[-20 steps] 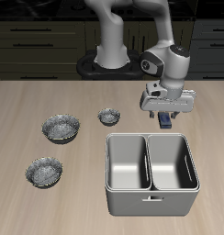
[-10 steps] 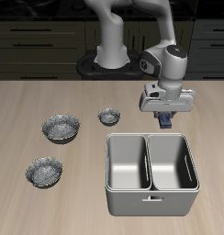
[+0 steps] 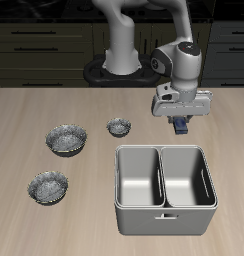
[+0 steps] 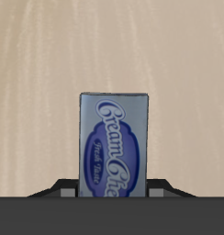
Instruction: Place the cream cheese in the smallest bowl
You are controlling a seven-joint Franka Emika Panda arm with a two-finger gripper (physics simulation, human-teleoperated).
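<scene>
While the gripper point(image 3: 181, 122) hangs above the table point(image 3: 24, 215) just behind the grey bin point(image 3: 164, 187), its fingers are closed on the cheese point(image 3: 181, 125) — a dark blue box showing only its lower end below the hand. The smallest bowl point(image 3: 118, 126) sits well apart, beside the bin's back corner; two wider bowls point(image 3: 66, 139) lie farther off. From the wrist, the cheese point(image 4: 114, 145) is clear of the wood beneath, its long axis running straight out from the fingers — printed face toward the camera, free end pointing away.
</scene>
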